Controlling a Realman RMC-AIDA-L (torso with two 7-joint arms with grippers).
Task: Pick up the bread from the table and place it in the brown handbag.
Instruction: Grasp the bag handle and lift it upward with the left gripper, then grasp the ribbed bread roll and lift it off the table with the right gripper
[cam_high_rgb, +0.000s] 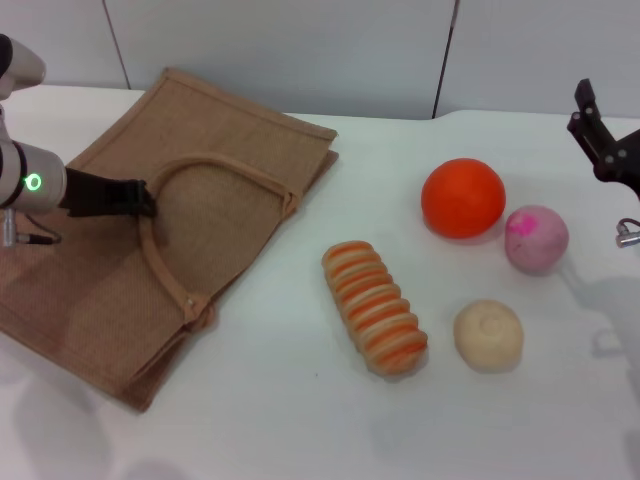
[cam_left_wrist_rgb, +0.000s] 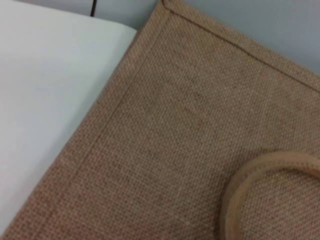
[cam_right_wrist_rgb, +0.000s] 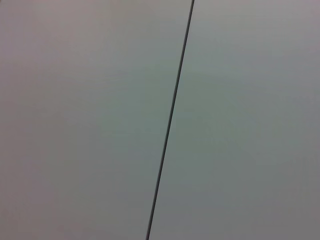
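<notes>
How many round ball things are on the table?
3. The orange ball is farthest back, the pink ball sits beside it toward the robot's right, and the beige bun lies nearest, beside the bread.

Bread (cam_high_rgb: 375, 307) is showing alternating orange and cream stripes. Brown handbag (cam_high_rgb: 150, 240) is showing tan-brown woven jute, handles the same tan. Table (cam_high_rgb: 300, 420) is reading plain white. Ball (cam_high_rgb: 462, 197) is showing solid orange; a second ball (cam_high_rgb: 536, 238) is appearing pale pink with magenta blotches, possibly; bun (cam_high_rgb: 488, 334) is showing beige.

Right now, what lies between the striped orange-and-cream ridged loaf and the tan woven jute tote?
Head view: only bare white table between the bread and the brown handbag.
</notes>
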